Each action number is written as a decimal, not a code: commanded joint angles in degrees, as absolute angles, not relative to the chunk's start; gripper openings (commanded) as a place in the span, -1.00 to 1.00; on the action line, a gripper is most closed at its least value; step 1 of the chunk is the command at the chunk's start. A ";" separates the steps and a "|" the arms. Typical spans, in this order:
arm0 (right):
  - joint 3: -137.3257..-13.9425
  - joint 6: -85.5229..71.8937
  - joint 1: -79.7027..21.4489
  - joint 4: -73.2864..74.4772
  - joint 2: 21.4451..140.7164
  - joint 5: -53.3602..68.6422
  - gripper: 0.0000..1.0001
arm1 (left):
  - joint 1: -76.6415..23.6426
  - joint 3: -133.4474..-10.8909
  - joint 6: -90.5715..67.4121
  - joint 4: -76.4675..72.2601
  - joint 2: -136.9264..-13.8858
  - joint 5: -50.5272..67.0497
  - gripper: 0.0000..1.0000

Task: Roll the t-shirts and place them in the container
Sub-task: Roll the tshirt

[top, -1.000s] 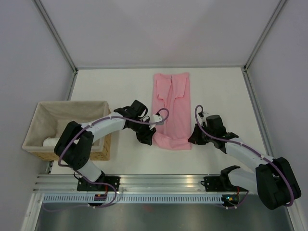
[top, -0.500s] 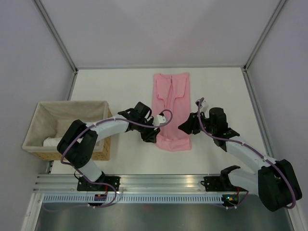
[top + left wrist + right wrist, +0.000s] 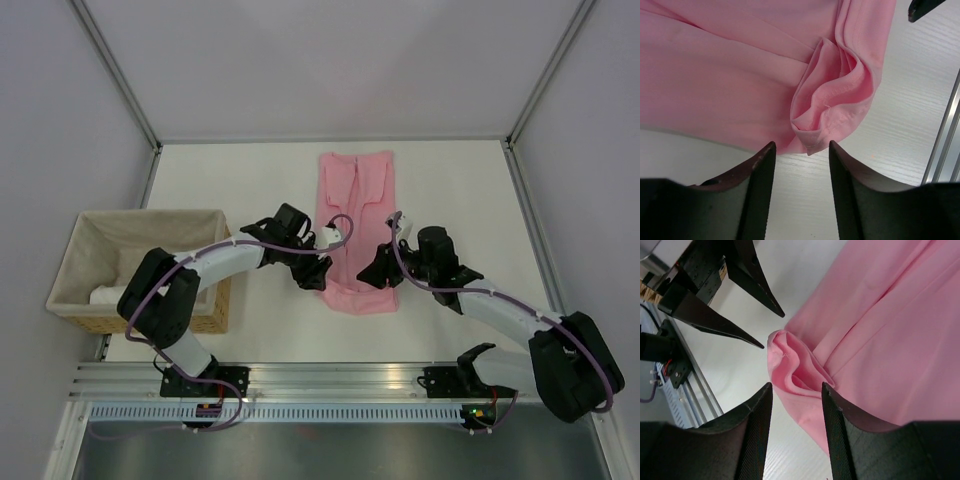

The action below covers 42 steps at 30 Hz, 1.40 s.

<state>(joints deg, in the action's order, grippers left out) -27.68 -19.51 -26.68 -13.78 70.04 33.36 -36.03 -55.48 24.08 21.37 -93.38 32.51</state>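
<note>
Both grippers open at the shirt's near end
The right gripper (image 3: 794,387) has swung in beside the left gripper (image 3: 801,146). Both sets of fingers are spread and empty, and the pink t-shirt (image 3: 358,200) has only its near end folded up, so the roll has barely begun.

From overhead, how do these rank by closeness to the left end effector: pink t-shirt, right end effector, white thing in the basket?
1. Pink t-shirt, its near-left corner right beside it.
2. Right end effector, across the shirt's near end.
3. White thing in the basket, far left.
</note>
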 commanded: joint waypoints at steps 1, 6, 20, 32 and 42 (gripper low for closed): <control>-30.41 -19.33 -26.02 -3.10 62.77 25.70 0.01 | -34.19 -58.36 26.72 22.59 -91.93 37.70 0.12; -28.75 -23.54 -24.35 10.44 56.18 19.07 0.01 | -34.28 -61.08 24.17 22.76 -96.67 41.13 0.14; -26.28 -23.82 -24.26 8.72 63.36 17.22 0.02 | -35.77 -62.14 26.46 24.96 -100.46 42.19 0.16; -26.01 -23.38 -24.26 6.22 67.86 18.10 -0.84 | -36.12 -63.81 25.31 25.66 -101.43 44.56 -0.73; -24.09 -22.94 -24.34 17.22 60.82 26.63 -0.96 | -36.65 -55.56 31.90 33.48 -91.50 46.67 -0.94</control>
<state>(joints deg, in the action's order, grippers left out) -25.28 -22.76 -24.47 14.13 62.72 22.70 -36.05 -58.37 26.96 30.72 -96.40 43.75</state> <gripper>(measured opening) 0.021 0.034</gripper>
